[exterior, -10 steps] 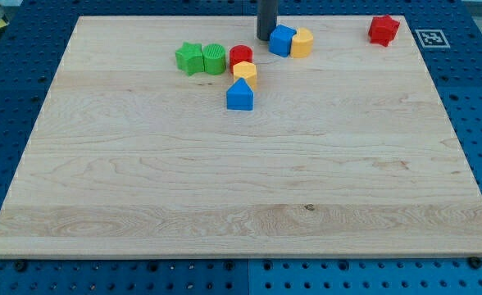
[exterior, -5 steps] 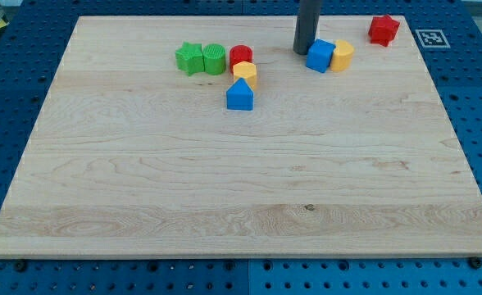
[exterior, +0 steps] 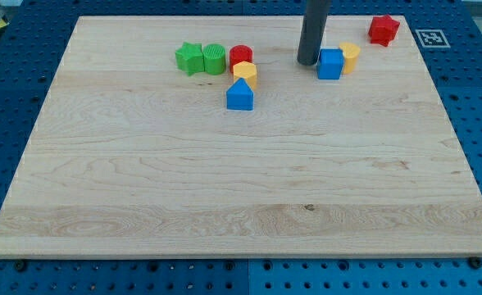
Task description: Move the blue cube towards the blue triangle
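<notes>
The blue cube point(exterior: 330, 64) sits on the wooden board near the view's top, right of centre, touching a yellow block point(exterior: 350, 56) on its right. My tip point(exterior: 307, 61) stands just left of the blue cube, touching or nearly touching its left side. The blue triangle point(exterior: 240, 96) lies well to the left and a little lower, below a yellow block point(exterior: 245, 73) and a red cylinder point(exterior: 240, 56).
A green star point(exterior: 189, 58) and a green cylinder point(exterior: 214, 58) stand left of the red cylinder. A red star-shaped block point(exterior: 383, 29) sits at the board's top right corner. The board's top edge point(exterior: 225, 16) is close behind the blocks.
My tip has moved to the right and slightly down, pushing the blue cube and the yellow block beside it to the right, further from the blue triangle.
</notes>
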Robot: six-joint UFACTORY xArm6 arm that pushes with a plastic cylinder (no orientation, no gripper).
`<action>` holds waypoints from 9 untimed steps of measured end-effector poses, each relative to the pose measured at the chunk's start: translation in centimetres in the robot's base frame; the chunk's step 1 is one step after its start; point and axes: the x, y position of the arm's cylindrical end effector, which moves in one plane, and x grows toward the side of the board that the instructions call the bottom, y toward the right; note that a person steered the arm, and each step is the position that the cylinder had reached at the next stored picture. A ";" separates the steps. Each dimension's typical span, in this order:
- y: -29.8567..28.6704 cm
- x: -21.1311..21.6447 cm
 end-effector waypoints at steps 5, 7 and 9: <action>1.1 3.2; 1.2 2.0; 2.4 3.3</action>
